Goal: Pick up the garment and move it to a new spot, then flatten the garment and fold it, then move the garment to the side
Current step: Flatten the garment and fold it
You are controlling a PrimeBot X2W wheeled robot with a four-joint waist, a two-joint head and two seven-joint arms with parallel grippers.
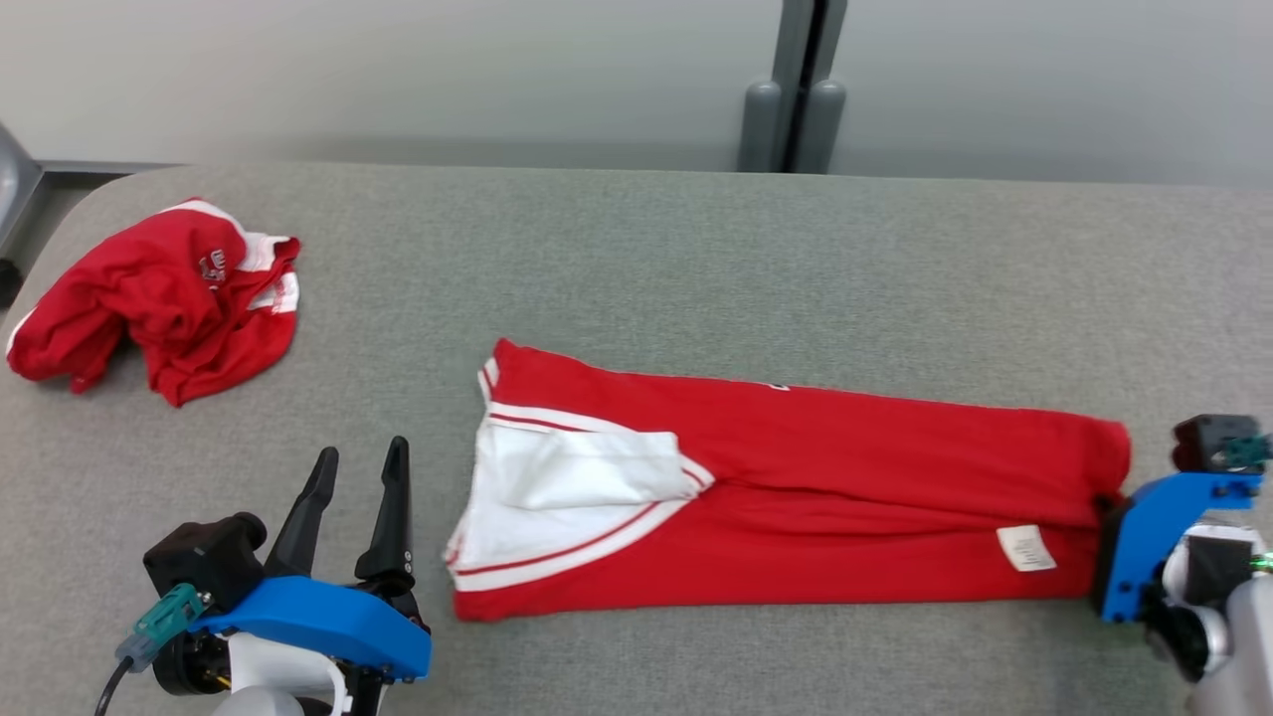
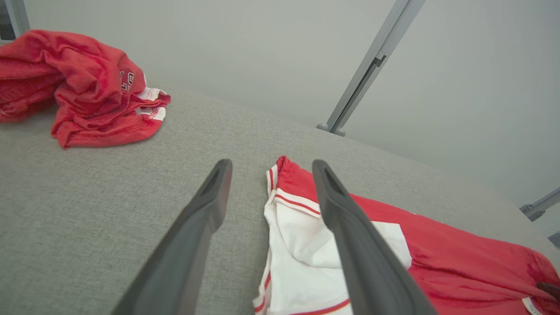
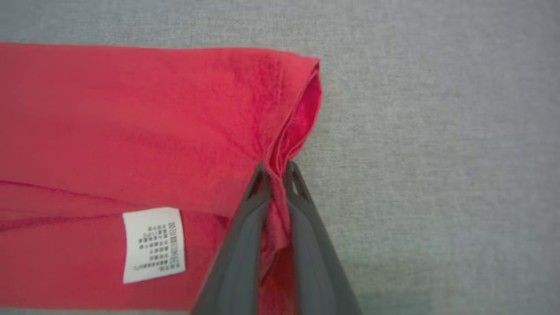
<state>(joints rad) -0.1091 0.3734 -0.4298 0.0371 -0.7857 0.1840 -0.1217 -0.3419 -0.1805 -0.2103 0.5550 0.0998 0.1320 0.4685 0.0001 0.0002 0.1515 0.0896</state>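
Observation:
A red garment (image 1: 796, 477) with white trim lies folded into a long strip across the grey table (image 1: 636, 259), its white-panelled end toward the left. A white care label (image 3: 153, 244) faces up near its right end. My right gripper (image 3: 275, 171) is shut on that right edge of the garment (image 3: 131, 131), and the cloth puckers between its fingers; in the head view its blue mount sits against the garment's right end. My left gripper (image 1: 356, 467) stands open just left of the garment's white end (image 2: 302, 258), above the table, holding nothing.
A second red garment (image 1: 159, 298) lies crumpled at the table's far left, also in the left wrist view as a red heap (image 2: 83, 87). A grey wall with a dark post (image 1: 796, 89) stands behind the table.

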